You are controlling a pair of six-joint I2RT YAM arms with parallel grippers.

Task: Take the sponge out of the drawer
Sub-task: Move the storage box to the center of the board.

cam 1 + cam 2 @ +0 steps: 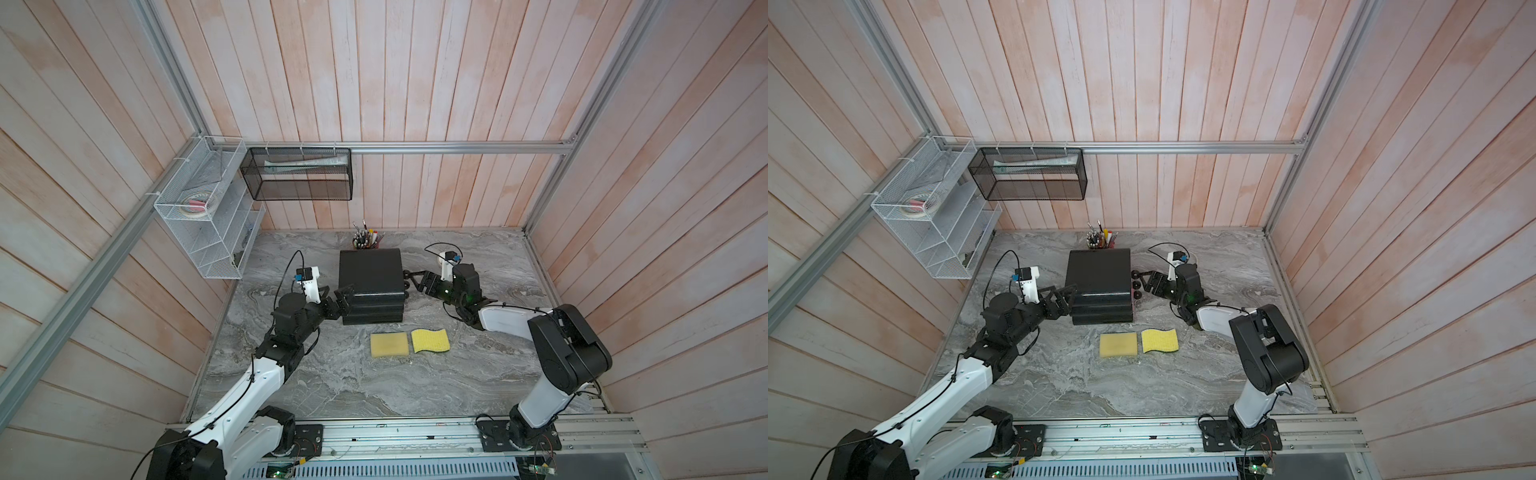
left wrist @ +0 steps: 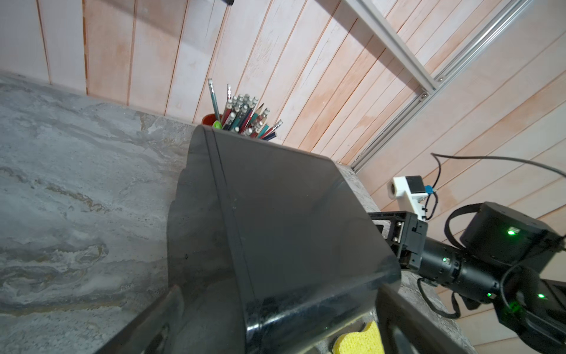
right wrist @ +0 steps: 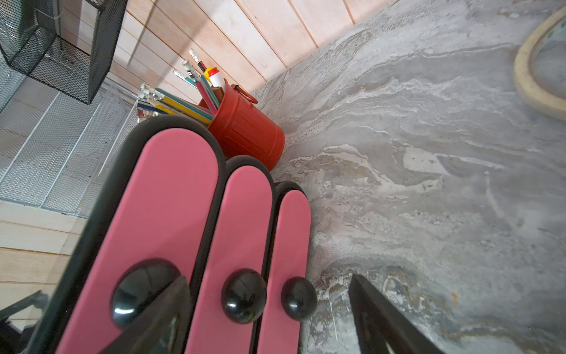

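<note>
Closest to the robot, two sponges lie flat on the gray stone-look table (image 1: 332, 382). One is a square yellow foam sponge (image 1: 388, 345). Just beside it is a wavy-edged yellow sponge (image 1: 430, 341). Both lie out in the open, on the robot's side of the two grippers and between them.

A bit farther stands the black drawer box (image 1: 370, 274). The right gripper (image 3: 268, 279) is wide open and holds nothing. The round black knobs (image 3: 243, 295) sit right in front of it, and the middle one lies between its fingers. The left gripper (image 2: 280, 288) is wide open too, with one finger on each side of a corner of the box. I cannot tell if it touches.

The drawers run long-ways from the right gripper toward the left gripper. I think a pull has to come back toward the right arm, which is the nearer arm to the knobs.

Only the right wrist view shows the three pink drawer fronts (image 3: 168, 199), and all look shut. No sponge shows inside, so I cannot tell if one hides there. The left wrist view shows the shiny black shell and a bit of the wavy sponge. The top views show both sponges whole.

Farthest, past the box from both grippers, stands a red metal cup of pencils (image 3: 245, 131).
</note>
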